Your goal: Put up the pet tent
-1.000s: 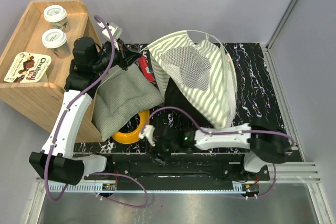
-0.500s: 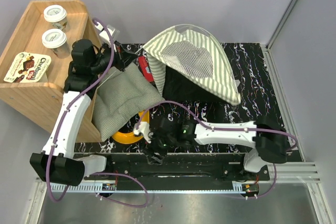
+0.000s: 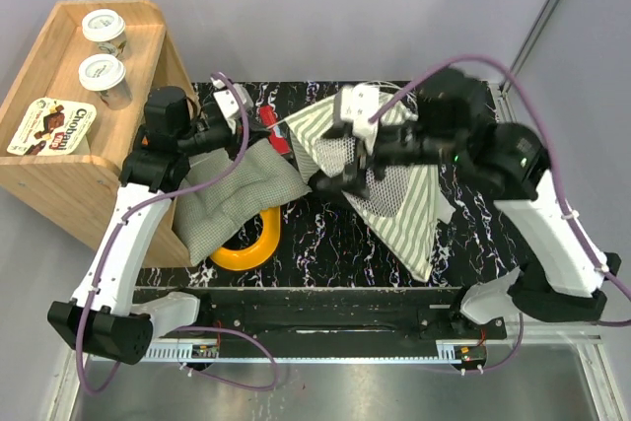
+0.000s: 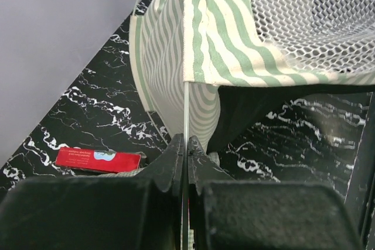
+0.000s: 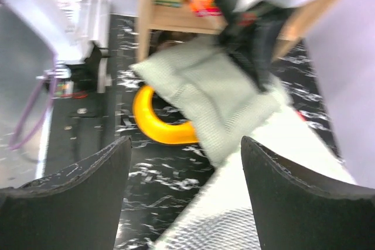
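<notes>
The pet tent (image 3: 406, 199), green-and-white striped with a white mesh window (image 3: 340, 148), lies partly collapsed at the table's middle and right. My left gripper (image 3: 254, 131) is at the tent's back-left corner. In the left wrist view it (image 4: 186, 144) is shut on a thin pole (image 4: 186, 109) that runs up into the striped fabric (image 4: 222, 45) beside the mesh (image 4: 316, 16). My right gripper (image 3: 333, 160) hovers above the tent's left part. In the blurred right wrist view it (image 5: 184, 162) is open and empty over pale tent fabric (image 5: 275, 203).
A checked cushion (image 3: 232, 189) lies left of the tent, over a yellow ring (image 3: 251, 245). A red box (image 3: 276, 131) lies at the back by the left gripper. A wooden shelf (image 3: 59, 179) with cups stands at the far left.
My right arm rose from low at the front edge and now hovers over the tent. The tent dropped and spread toward the front right. My left gripper shifted slightly toward the front, still holding the pole.
</notes>
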Tool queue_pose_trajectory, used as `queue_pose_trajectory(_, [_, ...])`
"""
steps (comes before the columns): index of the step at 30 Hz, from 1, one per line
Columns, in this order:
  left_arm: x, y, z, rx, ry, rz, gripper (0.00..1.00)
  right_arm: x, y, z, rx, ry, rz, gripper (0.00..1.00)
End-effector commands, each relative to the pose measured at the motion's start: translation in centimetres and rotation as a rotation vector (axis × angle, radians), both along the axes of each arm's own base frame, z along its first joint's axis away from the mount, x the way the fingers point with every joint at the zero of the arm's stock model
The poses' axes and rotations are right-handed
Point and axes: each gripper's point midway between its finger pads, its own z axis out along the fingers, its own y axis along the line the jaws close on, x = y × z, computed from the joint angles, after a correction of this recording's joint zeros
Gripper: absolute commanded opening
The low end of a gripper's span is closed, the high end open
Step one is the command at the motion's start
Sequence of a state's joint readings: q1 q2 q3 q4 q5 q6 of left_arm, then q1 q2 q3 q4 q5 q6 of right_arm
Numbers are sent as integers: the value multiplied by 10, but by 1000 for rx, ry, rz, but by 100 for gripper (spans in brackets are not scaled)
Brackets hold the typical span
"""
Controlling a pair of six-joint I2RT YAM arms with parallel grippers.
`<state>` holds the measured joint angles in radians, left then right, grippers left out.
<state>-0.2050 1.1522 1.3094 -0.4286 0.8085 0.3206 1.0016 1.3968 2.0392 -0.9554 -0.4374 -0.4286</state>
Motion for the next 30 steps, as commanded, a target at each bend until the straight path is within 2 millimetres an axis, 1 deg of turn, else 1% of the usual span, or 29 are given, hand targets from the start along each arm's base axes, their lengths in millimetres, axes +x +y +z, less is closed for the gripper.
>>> queue_pose_trajectory(1, [-28,-5,-17,111,-52,-125,0,67,-25,-15,-146,-31,-114,80])
queue_pose_trajectory(2, [-31,-5,-18,123,-68,-138,0,81,-29,-15,-167,-33,-122,80])
queue_pose_trajectory(3, [-34,-6,-18,130,-78,-150,0,98,-23,-28,-212,-9,-120,80])
queue_pose_trajectory(4, [-36,-7,-19,134,-79,-157,0,99,-29,-22,-218,-19,-130,81])
queue_pose_trajectory(5, [-39,-8,-21,140,-81,-167,0,110,-25,-33,-256,-4,-133,81])
queue_pose_trajectory(7, [-42,-10,-25,158,-96,-186,0,122,-18,-39,-256,-14,-131,83])
queue_pose_trajectory(12, [-46,-14,-28,177,-97,-207,0,138,-3,-65,-291,60,-106,82])
queue_pose_trajectory(14, [-47,-16,-30,183,-90,-215,0,137,0,-77,-312,93,-83,78])
queue_pose_trajectory(17, [-48,-18,-29,186,-94,-222,0,131,-1,-93,-352,152,-60,62])
queue_pose_trajectory(18, [-48,-18,-28,184,-94,-223,0,130,-3,-101,-376,171,-62,59])
queue_pose_trajectory(19, [-49,-19,-26,181,-96,-229,0,131,-5,-106,-393,180,-71,55])
queue_pose_trajectory(20, [-49,-20,-27,179,-91,-230,0,130,-7,-112,-413,188,-70,49])
queue_pose_trajectory(21, [-51,-20,-24,174,-95,-233,0,129,-8,-117,-426,198,-71,46])
queue_pose_trajectory(22, [-51,-21,-21,169,-94,-235,0,127,-8,-120,-433,212,-57,43])
queue_pose_trajectory(26, [-54,-24,-9,142,-93,-241,0,111,0,-129,-423,283,39,38])
queue_pose_trajectory(29, [-54,-26,-2,123,-95,-240,0,111,9,-132,-404,313,65,27])
queue_pose_trajectory(30, [-55,-28,0,116,-97,-246,0,112,15,-135,-396,327,75,21])
